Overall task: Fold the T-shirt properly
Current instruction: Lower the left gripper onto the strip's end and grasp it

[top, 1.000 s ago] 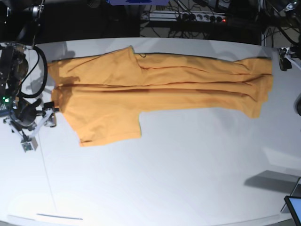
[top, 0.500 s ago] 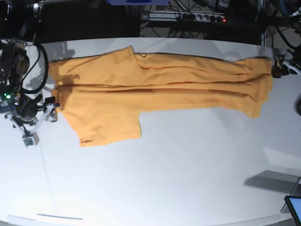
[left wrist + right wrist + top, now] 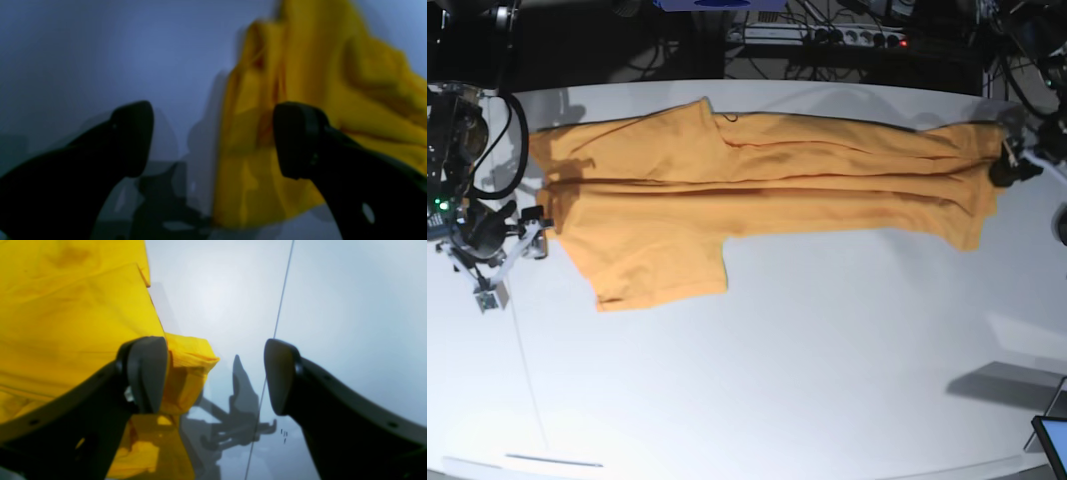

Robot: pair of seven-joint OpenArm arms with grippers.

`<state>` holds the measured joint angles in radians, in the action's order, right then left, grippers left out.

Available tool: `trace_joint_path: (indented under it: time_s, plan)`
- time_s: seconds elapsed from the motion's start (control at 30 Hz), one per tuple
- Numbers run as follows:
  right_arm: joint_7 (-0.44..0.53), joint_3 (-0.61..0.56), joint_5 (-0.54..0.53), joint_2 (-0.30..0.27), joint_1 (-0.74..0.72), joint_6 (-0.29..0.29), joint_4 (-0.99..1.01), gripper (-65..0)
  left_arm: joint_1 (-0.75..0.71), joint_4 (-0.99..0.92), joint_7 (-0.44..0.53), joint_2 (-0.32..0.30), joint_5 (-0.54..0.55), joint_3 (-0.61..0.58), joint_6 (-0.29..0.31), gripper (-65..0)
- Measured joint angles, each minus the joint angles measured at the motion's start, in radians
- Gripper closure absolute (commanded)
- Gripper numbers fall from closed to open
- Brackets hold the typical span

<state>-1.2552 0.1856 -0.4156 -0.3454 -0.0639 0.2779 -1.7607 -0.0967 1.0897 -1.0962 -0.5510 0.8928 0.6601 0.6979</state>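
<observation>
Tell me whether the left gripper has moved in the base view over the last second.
Yes. The left gripper has come down the frame and inward from the table's far right corner, and now sits open at the T-shirt's right end.

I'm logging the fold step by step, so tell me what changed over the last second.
The left gripper came in from the table's edge to the T-shirt's hem end, jaws open astride its edge, nothing gripped. The right gripper shifted only slightly at the collar end, open. The T-shirt stayed flat and unmoved on the table.
</observation>
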Motion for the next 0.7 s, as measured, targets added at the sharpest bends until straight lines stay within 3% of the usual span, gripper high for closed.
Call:
trace_joint_path:
  time_s: [0.3, 0.7]
  plan:
    - [0.000, 0.000, 0.000, -0.001, 0.000, 0.000, 0.000, -44.1, 0.049, -0.002, 0.035, 0.010, 0.031, -0.132, 0.010, -53.1]
    - [0.005, 0.000, 0.000, 0.002, -0.023, 0.000, 0.000, -44.1, 0.013, 0.007, 0.072, 0.039, 0.080, -0.134, 0.018, -53.1]
